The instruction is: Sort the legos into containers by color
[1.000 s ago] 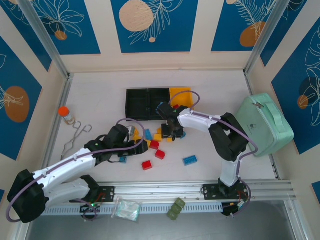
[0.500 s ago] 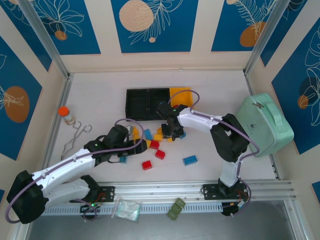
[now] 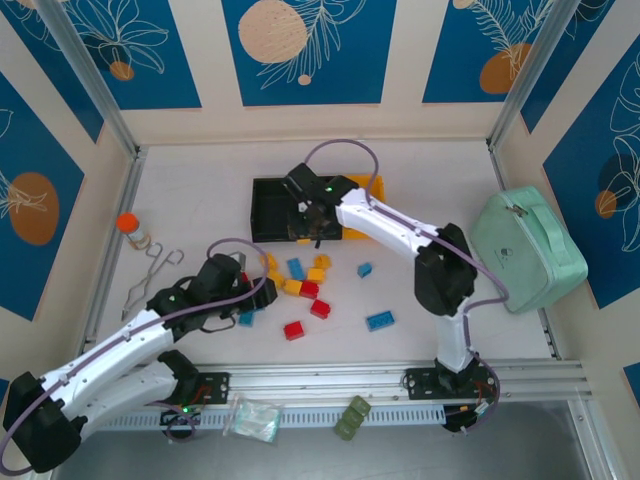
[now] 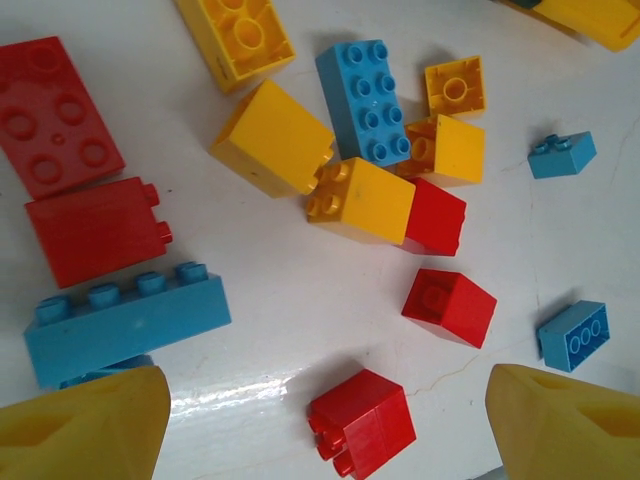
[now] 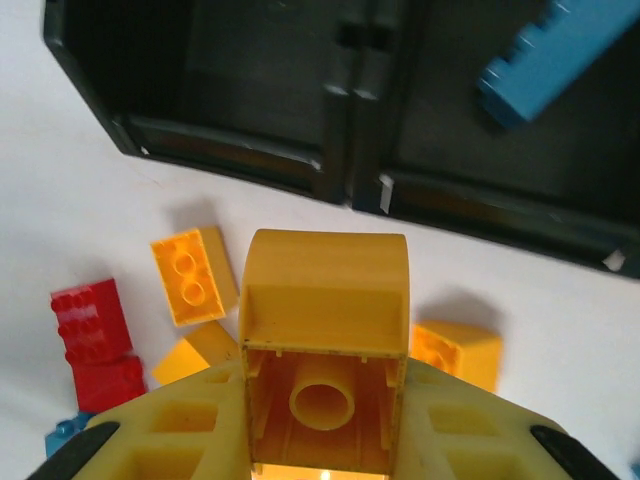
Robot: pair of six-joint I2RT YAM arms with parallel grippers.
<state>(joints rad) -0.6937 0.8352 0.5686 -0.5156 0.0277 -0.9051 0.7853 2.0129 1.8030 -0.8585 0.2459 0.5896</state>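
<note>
- Inspecting the containers point(image 3: 268, 200) first: you have three joined bins at the far middle of the white table point(image 3: 200, 190), two black and one yellow-orange bin point(image 3: 365, 187) at the right end of the row.
- Your right wrist view shows a blue brick point(image 5: 555, 55) lying in the black compartment on the right of that picture. The top view is too small to confirm any contents.
- Your right gripper point(image 3: 310, 215) hangs at the near edge of the black bins. Its jaws are clamped on a yellow brick point(image 5: 325, 280), whose hollow underside faces the wrist camera.
- Your left gripper point(image 4: 320, 425) hovers over the loose legos point(image 3: 300, 285) with its fingers spread wide and nothing held.
- The loose legos lie on the table just in front of the bins, between the two arms.
- Your left wrist view resolves what the top view does not: red, blue and yellow bricks, several touching in a cluster, and a red brick point(image 4: 360, 420) on the table between the fingertips.
- Cream walls with blue leaf-print panels enclose the table.
- A mint-green case point(image 3: 528, 250) sits at the right edge, and an orange-capped bottle point(image 3: 128, 228) and metal tongs point(image 3: 150, 272) at the left.
- An olive-green toy point(image 3: 352, 416) rests on the near rail.
</note>
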